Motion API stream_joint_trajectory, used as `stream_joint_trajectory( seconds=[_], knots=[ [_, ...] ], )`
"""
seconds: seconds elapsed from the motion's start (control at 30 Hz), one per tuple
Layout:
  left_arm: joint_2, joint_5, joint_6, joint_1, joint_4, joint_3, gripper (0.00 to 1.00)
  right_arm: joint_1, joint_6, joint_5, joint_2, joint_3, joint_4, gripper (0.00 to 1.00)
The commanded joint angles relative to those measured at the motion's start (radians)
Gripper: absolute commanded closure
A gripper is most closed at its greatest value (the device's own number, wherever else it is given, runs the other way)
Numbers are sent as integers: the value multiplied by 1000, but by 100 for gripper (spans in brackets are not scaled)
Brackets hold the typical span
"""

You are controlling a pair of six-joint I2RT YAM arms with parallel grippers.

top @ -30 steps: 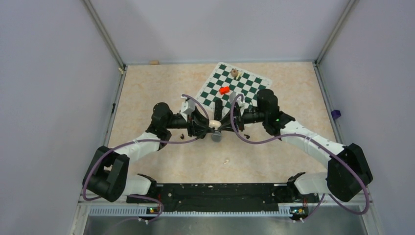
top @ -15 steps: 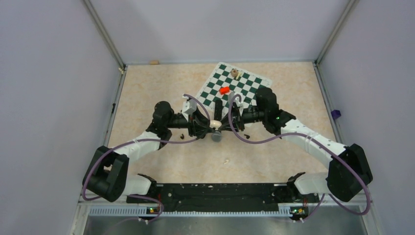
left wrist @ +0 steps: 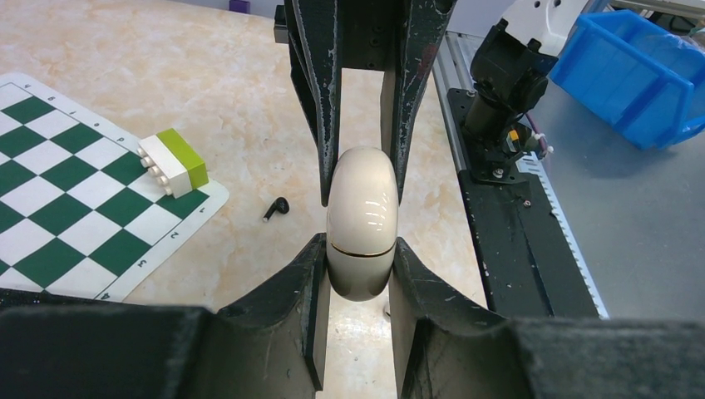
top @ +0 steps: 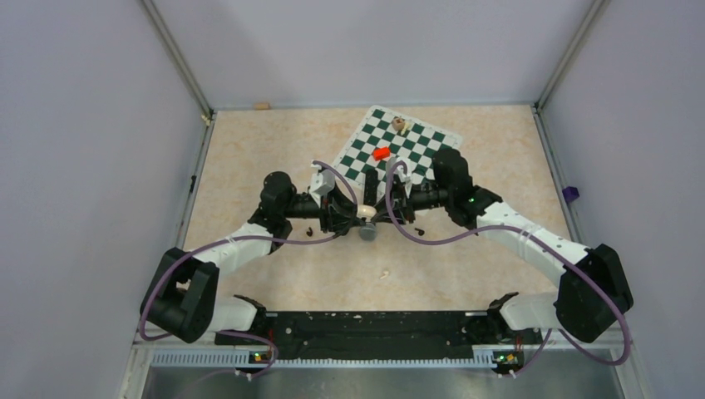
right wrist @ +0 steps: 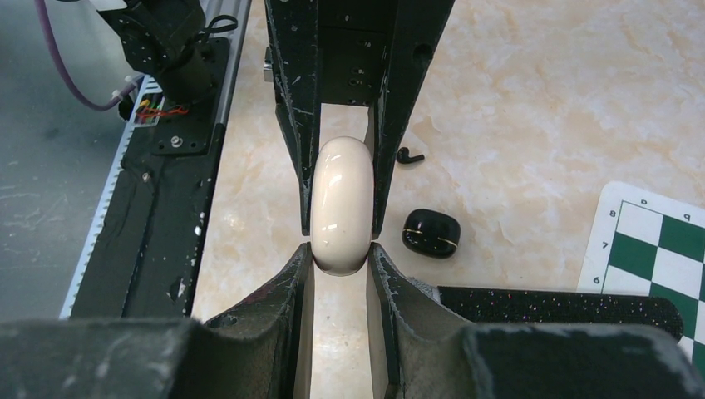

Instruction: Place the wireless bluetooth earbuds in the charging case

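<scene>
A cream egg-shaped charging case (top: pixel 366 211), closed with a thin seam, is held above the table between both grippers. My left gripper (top: pixel 354 213) is shut on one end of the case (left wrist: pixel 360 224), and my right gripper (top: pixel 379 208) is shut on the other end (right wrist: pixel 342 206). In each wrist view the other arm's fingers come in from the top. My left gripper (left wrist: pixel 359 264) and my right gripper (right wrist: pixel 341 253) both pinch the case at their tips. One black earbud (left wrist: pixel 277 208) lies by the mat's corner. Another black earbud (right wrist: pixel 409 155) lies on the table. An off-white bud (top: pixel 385 273) lies nearer the bases.
A closed black case (right wrist: pixel 431 232) lies beside a black glittery microphone (right wrist: pixel 565 303) with a grey head (top: pixel 367 233). A green-and-white chess mat (top: pixel 399 150) carries a red piece (top: pixel 382 153) and a yellow-green block (left wrist: pixel 175 162). A blue bin (left wrist: pixel 640 75) stands beyond the rail.
Both grippers, still holding the cream case, have stayed in place. Nothing was let go or opened.
</scene>
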Motion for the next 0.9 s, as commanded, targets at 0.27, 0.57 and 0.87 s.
stream_joint_trajectory(
  seconds=[0.27,0.57,0.87],
  knots=[
    [14,-1,23,-19,-37,44,63,35,-70,27,-36,88,2,100],
    [30,17,42,-19,-102,79,100,47,-94,47,-27,91,-1,100],
    [14,11,71,-19,-119,75,100,47,-64,-6,-29,108,-32,70]
  ],
)
